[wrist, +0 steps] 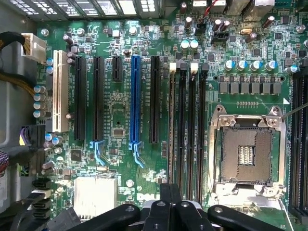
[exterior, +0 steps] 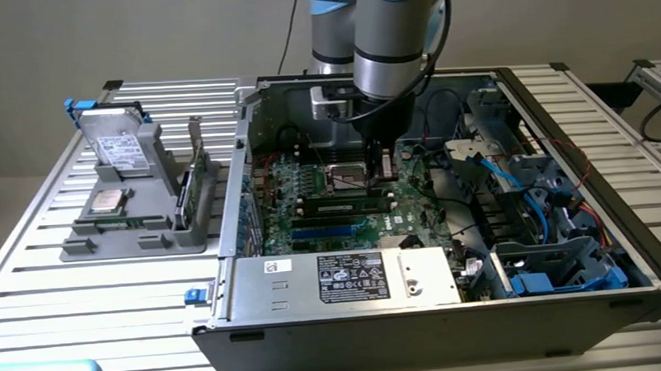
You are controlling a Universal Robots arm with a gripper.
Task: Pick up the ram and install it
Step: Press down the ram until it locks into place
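Exterior view: the gripper (exterior: 382,174) is down inside the open PC case (exterior: 313,318), right by the CPU socket (exterior: 347,182). The ram (exterior: 344,208) stands in a memory slot on the board.

Wrist view: the fingers (wrist: 165,195) are pinched fully together with nothing between them, hanging over the memory slots (wrist: 192,130).

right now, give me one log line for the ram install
task: install ram | gripper: shut, over the memory slots | ram: standing in a memory slot on the board | grip on ram: none
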